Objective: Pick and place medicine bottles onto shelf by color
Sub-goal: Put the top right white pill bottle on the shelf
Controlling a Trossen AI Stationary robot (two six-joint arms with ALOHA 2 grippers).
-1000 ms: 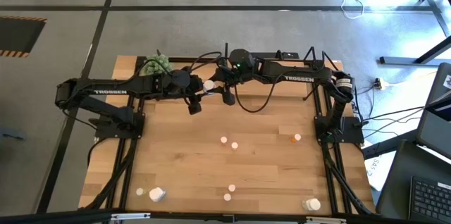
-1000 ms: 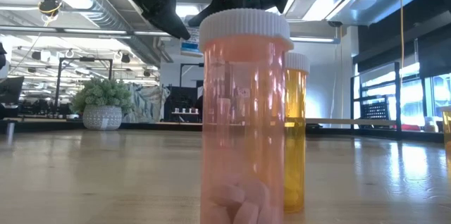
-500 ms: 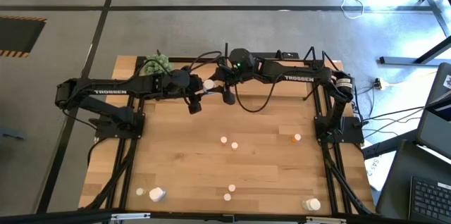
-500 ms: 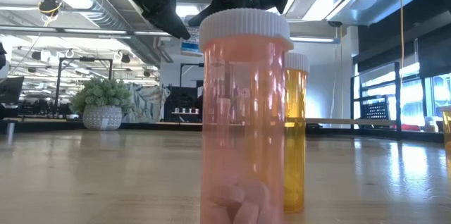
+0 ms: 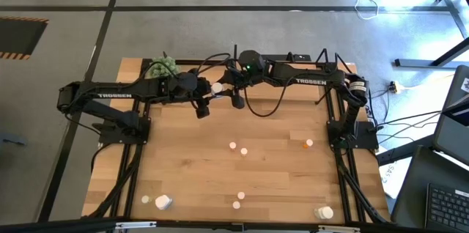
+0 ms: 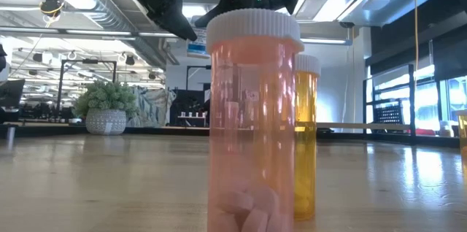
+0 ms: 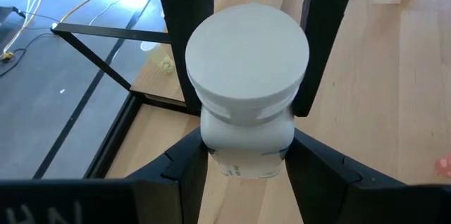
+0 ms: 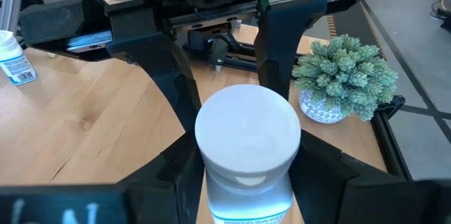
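Note:
One white medicine bottle (image 5: 217, 88) with a white cap hangs above the table's far middle, and both grippers are shut on it. My left gripper (image 5: 207, 95) comes at it from the table's left and my right gripper (image 5: 228, 92) from the right. In each wrist view the other arm's fingers stand beyond the cap (image 7: 246, 48). The shelf (image 6: 365, 125), a light board with thin black uprights (image 5: 323, 58), stands at the far right, mostly under my right arm. Several small bottles (image 5: 238, 148) stand on the table's near half. My left gripper pinches the white bottle's body just under the cap (image 7: 246, 146) between its two fingers. They come from the table's left, slanting a little down. The bottle stands upright, cap up, clear of the table. My right gripper pinches the same bottle's body below the cap (image 8: 246, 196) between its two fingers. They come from the table's right, slanting a little down, opposite the left fingers (image 8: 173, 76).
A green plant in a pot (image 5: 164, 67) stands at the far left corner. A pinkish bottle (image 6: 254, 115) and an orange one (image 6: 306, 137) stand near the front edge. Larger white bottles are at the near left (image 5: 163, 202) and near right (image 5: 325, 212). A white-capped orange bottle (image 5: 308, 143) is mid-right.

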